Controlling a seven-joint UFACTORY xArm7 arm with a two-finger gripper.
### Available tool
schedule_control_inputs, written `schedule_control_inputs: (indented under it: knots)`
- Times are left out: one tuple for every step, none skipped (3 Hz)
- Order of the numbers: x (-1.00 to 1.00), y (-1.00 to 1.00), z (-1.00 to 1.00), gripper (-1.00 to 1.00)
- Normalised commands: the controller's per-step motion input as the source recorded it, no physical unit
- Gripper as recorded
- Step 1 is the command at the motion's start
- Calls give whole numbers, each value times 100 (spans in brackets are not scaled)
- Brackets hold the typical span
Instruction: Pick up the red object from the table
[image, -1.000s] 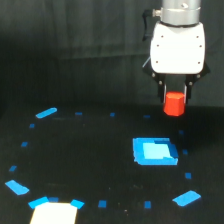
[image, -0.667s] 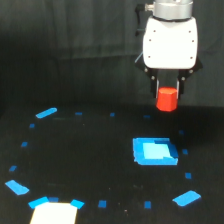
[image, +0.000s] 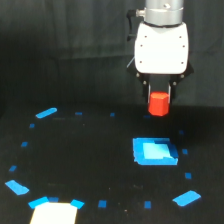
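The red object (image: 159, 103), a small red-orange block, hangs in the air above the black table (image: 90, 165), held between the dark fingers of my gripper (image: 159, 98). The gripper is shut on it and sits under a white arm housing (image: 161, 47) at the upper right of the exterior view. The block's lower half sticks out below the fingertips. It is well clear of the surface, above and slightly behind the large blue square patch (image: 154, 151).
Small blue tape marks ring the table, among them a strip (image: 46, 113) at the exterior view's left and one (image: 186, 198) at the lower right. A pale rectangle (image: 54, 213) lies at the bottom left edge. A dark curtain hangs behind.
The gripper has moved toward the exterior view's left, carrying the red object with it. The grip has not changed.
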Motion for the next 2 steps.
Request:
schedule_control_inputs:
  knots:
    - [-33, 38, 51, -86]
    - [-46, -6, -4, -100]
